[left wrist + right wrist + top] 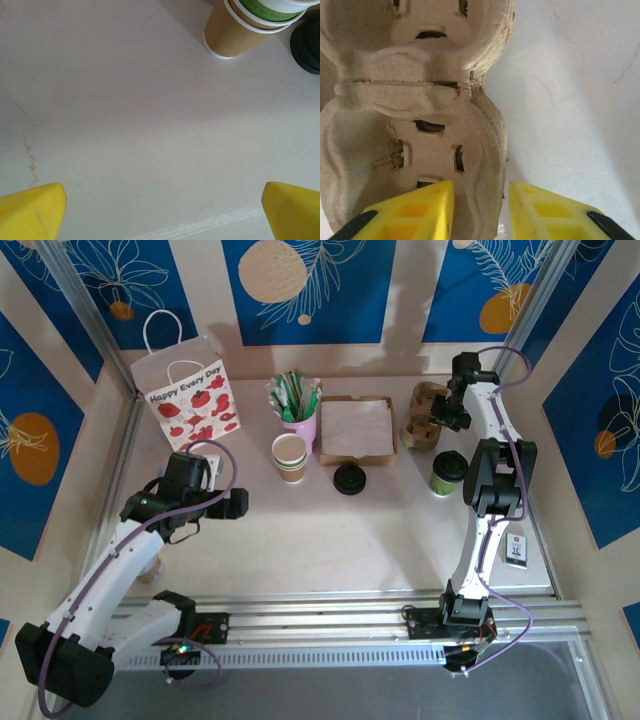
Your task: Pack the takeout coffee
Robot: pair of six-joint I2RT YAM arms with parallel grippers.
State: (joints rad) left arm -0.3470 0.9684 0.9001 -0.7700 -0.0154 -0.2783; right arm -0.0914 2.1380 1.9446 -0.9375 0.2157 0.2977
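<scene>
Seen from the top camera, shows the takeout coffee [447, 472] standing upright on the table [330, 540], lid on, right of centre, just on the near side of the cardboard cup carrier [425, 415] and close beside the right arm. Puts the right gripper [444, 412] over that carrier's right side and the left gripper [233, 503] over bare table on the left, well apart from the coffee. Takes in, farther back, a printed gift bag [185, 400], a pink cup of packets [298, 412], a tan cup [290, 457], a flat box [357, 428] and a loose black lid [348, 478].

From the left wrist, finds the yellow fingers [30, 212] at the two bottom corners, spread fully wide, with nothing but table between them; catches the tan cup and the loose black lid's edge at top right.

From the right wrist, looks down into the carrier, jaws partly apart: one finger inside the near pocket, the other outside, the rim in the gap, apparently not pinched.
</scene>
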